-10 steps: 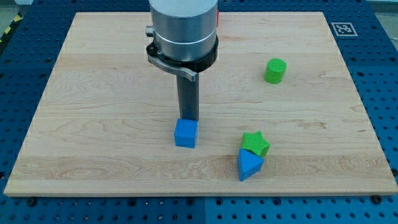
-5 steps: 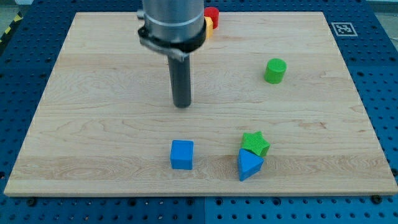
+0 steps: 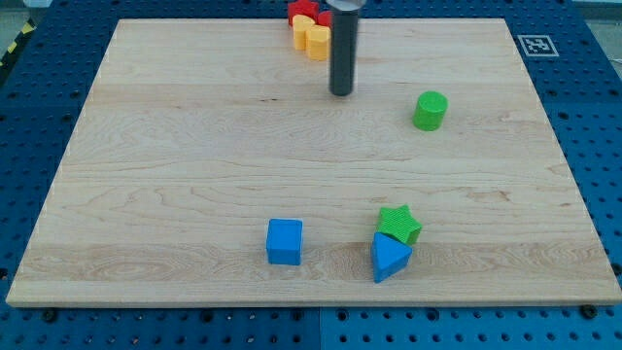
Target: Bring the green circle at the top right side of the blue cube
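Note:
The green circle [image 3: 430,110], a short cylinder, stands on the wooden board at the view's upper right. The blue cube [image 3: 285,241] sits near the view's bottom, left of centre, far from the circle. My tip [image 3: 341,92] is at the end of the dark rod near the view's top centre. It is to the left of the green circle and slightly higher, with a clear gap between them. It is far beyond the blue cube.
A green star [image 3: 399,224] touches a blue triangle [image 3: 390,259] at the view's bottom, right of the blue cube. Red [image 3: 302,10] and yellow [image 3: 313,37] blocks sit at the top edge, just left of the rod.
My tip has moved up and to the right, away from the blue cube, towards the top of the board. The cube slid slightly down earlier and now rests still.

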